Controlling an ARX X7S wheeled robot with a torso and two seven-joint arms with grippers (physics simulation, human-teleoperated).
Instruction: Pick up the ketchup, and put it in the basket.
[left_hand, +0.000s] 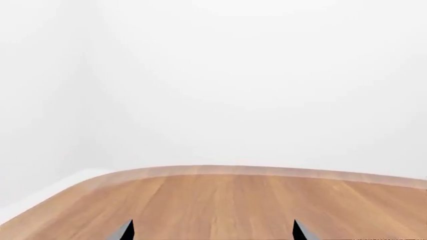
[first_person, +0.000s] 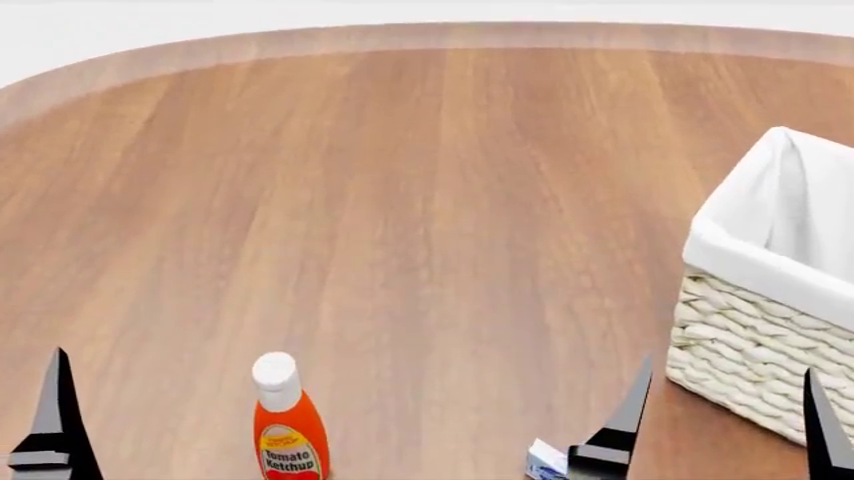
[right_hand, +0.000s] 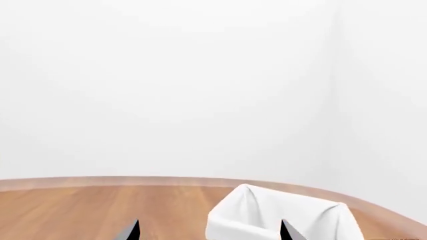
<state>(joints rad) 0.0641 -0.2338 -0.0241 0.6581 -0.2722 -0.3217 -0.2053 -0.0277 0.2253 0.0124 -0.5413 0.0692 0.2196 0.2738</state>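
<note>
The ketchup, a small orange-red bottle with a white cap, stands upright near the head view's lower edge, left of centre. The basket, cream wicker with a white cloth liner, sits at the right; its liner also shows in the right wrist view. My left gripper is open over bare wood with nothing between its tips; one of its fingers shows left of the ketchup, well apart from it. My right gripper is open and empty, its fingers just in front of the basket's near side.
A small white and blue box lies beside the right gripper's inner finger. The wooden table has a curved far edge with white wall behind. Bare wood stretches between the ketchup and the basket.
</note>
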